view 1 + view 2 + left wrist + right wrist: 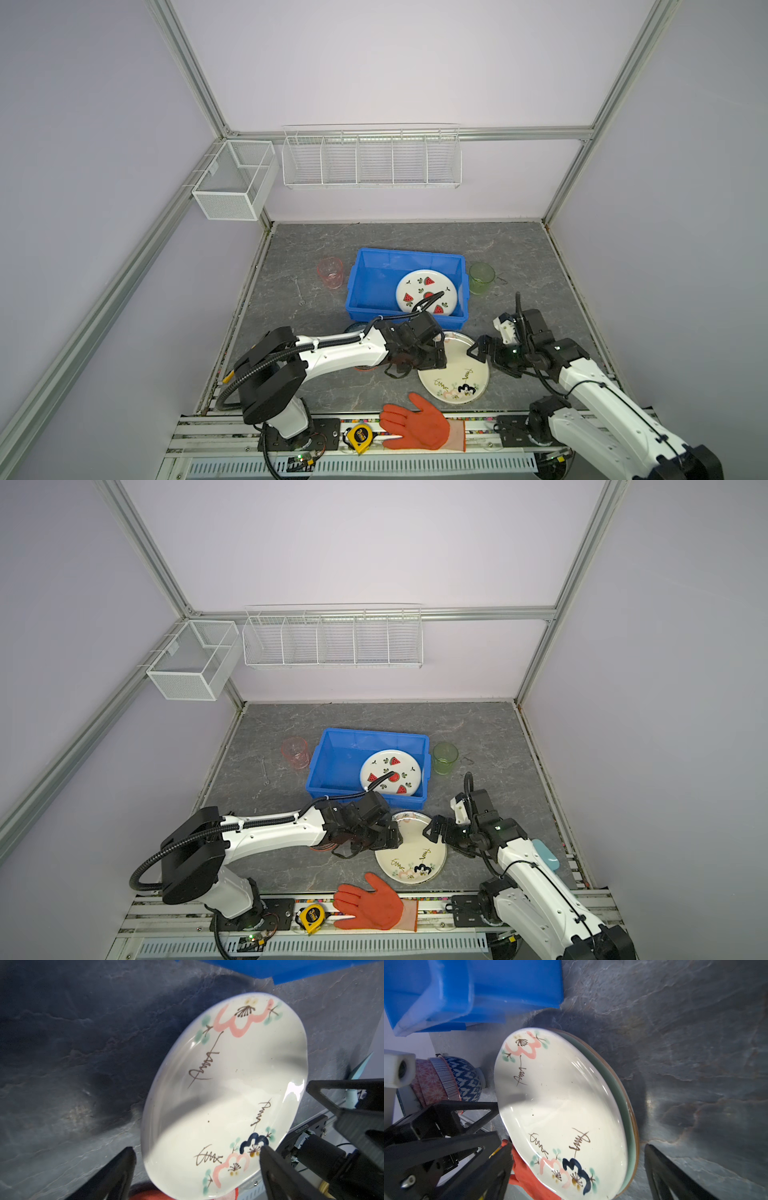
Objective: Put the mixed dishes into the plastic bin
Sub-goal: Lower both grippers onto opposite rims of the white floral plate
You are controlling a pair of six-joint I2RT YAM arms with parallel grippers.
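The blue plastic bin (365, 286) (328, 766) stands mid-table with a watermelon-print plate (426, 295) inside it. In front of it the floral cream plate (455, 374) (224, 1084) (560, 1105) lies on a mint green plate (617, 1093). My left gripper (436, 359) (196, 1150) is open at the floral plate's left edge. At the plate's right edge my right gripper (478, 351) (578, 1147) is also open. A blue patterned bowl (467, 1080) and a pink bowl (429, 1084) sit beyond the plate, under my left arm. A pink cup (330, 272) and a green cup (482, 279) flank the bin.
An orange glove (419, 424) and a yellow tape measure (360, 437) lie at the table's front edge, the glove's fingers near the plates. White wire baskets (370, 158) hang on the back wall. A small wrench (298, 289) lies left of the pink cup.
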